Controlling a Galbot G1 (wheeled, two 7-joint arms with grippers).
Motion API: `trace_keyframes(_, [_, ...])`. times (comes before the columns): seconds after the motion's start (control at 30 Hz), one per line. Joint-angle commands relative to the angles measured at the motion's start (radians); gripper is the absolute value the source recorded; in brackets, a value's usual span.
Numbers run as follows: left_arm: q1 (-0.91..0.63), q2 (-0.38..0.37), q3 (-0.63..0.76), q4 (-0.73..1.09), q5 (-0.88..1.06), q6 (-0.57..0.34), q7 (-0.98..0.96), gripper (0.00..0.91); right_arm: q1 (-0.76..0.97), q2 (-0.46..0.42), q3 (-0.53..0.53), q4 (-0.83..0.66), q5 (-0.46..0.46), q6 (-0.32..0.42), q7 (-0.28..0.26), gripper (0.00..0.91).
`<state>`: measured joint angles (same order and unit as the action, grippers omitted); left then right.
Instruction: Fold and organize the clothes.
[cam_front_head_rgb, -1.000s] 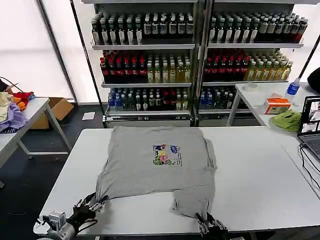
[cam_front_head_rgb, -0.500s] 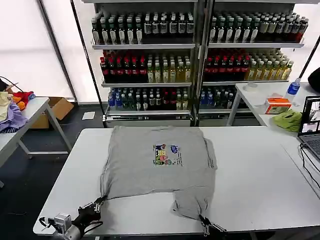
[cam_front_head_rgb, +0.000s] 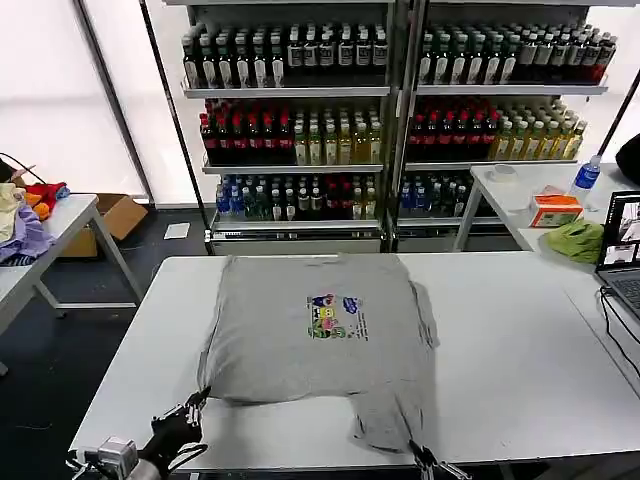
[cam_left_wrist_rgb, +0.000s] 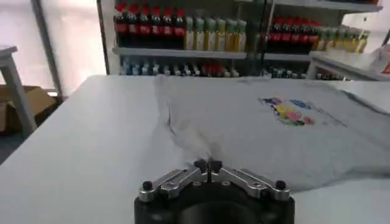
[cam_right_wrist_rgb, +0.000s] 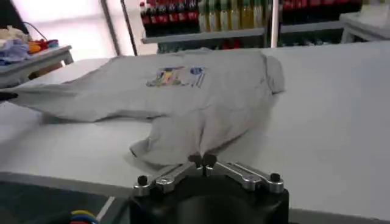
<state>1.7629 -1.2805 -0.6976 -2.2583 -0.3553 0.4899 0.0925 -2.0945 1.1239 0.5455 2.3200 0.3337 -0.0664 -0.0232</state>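
Note:
The clothes, a light grey short-sleeved shirt (cam_front_head_rgb: 300, 340) with a small cartoon print (cam_front_head_rgb: 337, 316), lie spread print-up on the white table (cam_front_head_rgb: 520, 350). At the table's near-left edge my left gripper (cam_front_head_rgb: 197, 400) is shut on the shirt's near-left corner. In the left wrist view the cloth (cam_left_wrist_rgb: 256, 128) runs away from the pinched tips of that gripper (cam_left_wrist_rgb: 208, 164). My right gripper (cam_front_head_rgb: 415, 450) is shut on a narrow flap hanging toward the near edge right of centre. In the right wrist view the shirt (cam_right_wrist_rgb: 183, 91) stretches off from the closed gripper (cam_right_wrist_rgb: 202, 159).
Drink shelves (cam_front_head_rgb: 300, 120) stand behind the table. A side table at right holds a laptop (cam_front_head_rgb: 625, 250), a yellow-green cloth (cam_front_head_rgb: 577, 240), an orange box (cam_front_head_rgb: 553, 210) and a bottle (cam_front_head_rgb: 586, 178). Mixed fabrics (cam_front_head_rgb: 20, 225) lie on a table at left.
Both grippers have drawn back toward the near edge with the cloth in them. The shirt has slid slightly nearer and its right flap has stretched out.

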Motion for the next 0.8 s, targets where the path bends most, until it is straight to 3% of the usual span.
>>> trace_keyframes(0.03, [0.2,-0.04,-0.067,-0.166,0.025,0.061,-0.011,0.01,-0.154,-0.006,0.09,0.048,-0.02,0.165,-0.091,0.0])
trace_keyframes(0.13, [0.192,-0.021,-0.099,-0.176,0.02,0.074,-0.009,0.01,-0.13,-0.009,0.095,0.053,0.03,0.195,-0.108,0.0])
trace_keyframes(0.2, [0.168,0.011,-0.124,-0.172,0.005,0.085,-0.006,0.01,-0.082,-0.017,0.099,0.049,0.112,0.189,-0.098,0.0])
trace_keyframes(0.33, [0.087,0.087,-0.125,-0.131,-0.016,0.087,0.007,0.01,0.055,-0.022,0.086,0.008,0.112,0.169,-0.073,0.0])
trace_keyframes(0.43, [-0.009,0.147,-0.1,-0.073,-0.056,0.087,0.025,0.01,0.2,-0.019,0.053,-0.025,0.133,0.112,-0.036,0.0])
trace_keyframes(0.53, [-0.12,0.17,-0.076,-0.009,-0.072,0.087,0.033,0.01,0.34,-0.018,0.03,-0.057,0.141,0.085,-0.015,0.0])
trace_keyframes(0.8, [-0.244,0.238,-0.046,0.081,-0.165,0.087,0.061,0.01,0.562,-0.047,-0.039,-0.154,0.157,0.025,0.033,0.0])
